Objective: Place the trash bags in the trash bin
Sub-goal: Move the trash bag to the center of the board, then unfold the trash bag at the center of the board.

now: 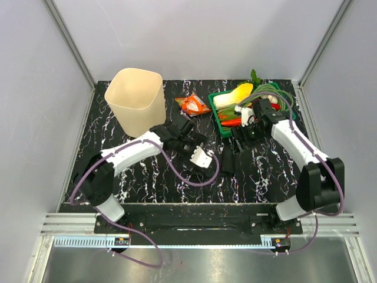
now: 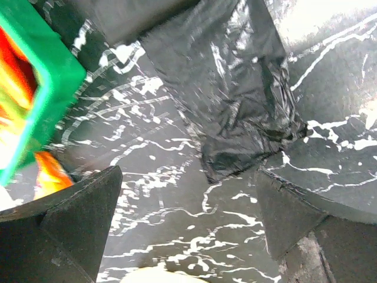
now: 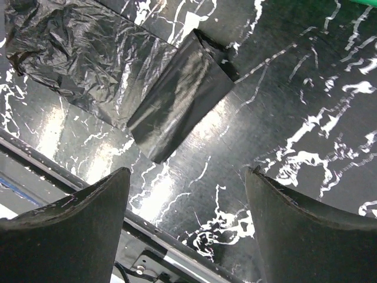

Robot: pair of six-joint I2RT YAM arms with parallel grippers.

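Two trash bags (image 1: 227,160) lie flat on the black marbled table (image 1: 141,177), a little right of the middle and well apart from the trash bin (image 1: 136,100). The bin stands upright near the far left corner.

From above the bags are dark on dark, and it is hard to tell one from the other. The right wrist view separates them. It shows a crumpled bag (image 3: 76,59) spread out, and a smooth folded bag (image 3: 177,97) touching its edge. The right gripper (image 3: 188,171) hangs above the table near them. Its jaws are wide apart and nothing is between them.

The left wrist view is blurred. It shows the crinkled end of one bag on the table, just ahead of the fingers (image 2: 76,212) and not between them. I cannot tell which bag it is. The left gripper (image 2: 187,174) is also spread wide and holds nothing.

This view shows the rim of the green vegetable tray (image 2: 53,68) from close by, at its left side. The orange snack wrapper (image 1: 191,105) is sharp only from above, between the bin and the tray.
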